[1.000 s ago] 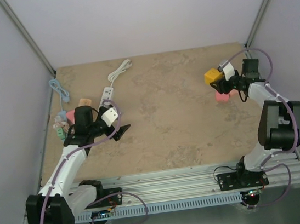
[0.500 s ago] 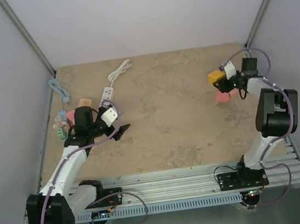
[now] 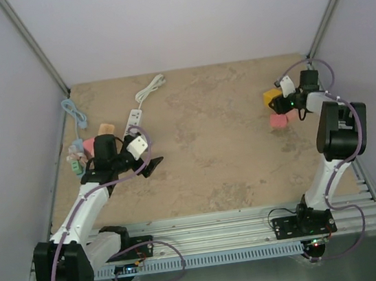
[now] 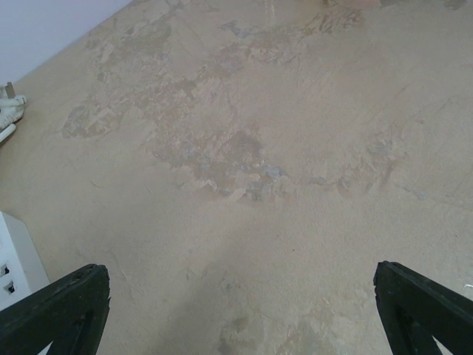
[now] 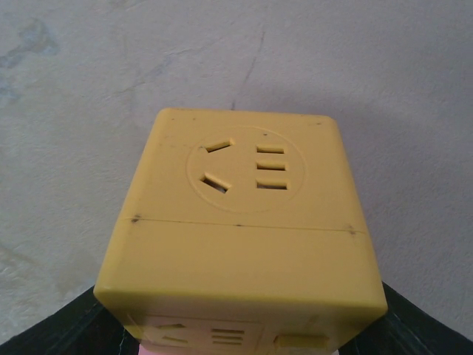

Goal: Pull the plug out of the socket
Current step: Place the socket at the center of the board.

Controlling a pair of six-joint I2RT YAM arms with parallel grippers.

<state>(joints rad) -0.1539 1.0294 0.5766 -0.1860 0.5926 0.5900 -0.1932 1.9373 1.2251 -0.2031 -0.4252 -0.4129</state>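
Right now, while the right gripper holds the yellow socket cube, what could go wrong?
The yellow socket cube is gripped at one end only by the right gripper, so it may twist or slip out. The open left gripper hangs close beside the white power strip and could knock it.

i see a mottled tan surface point(image 3: 216, 144). a light-blue cable point(image 3: 73, 112) lies looped by its left edge. nearer me, a huddle of pastel pieces point(image 3: 75, 159) sits along that edge; i can't make out what they are.
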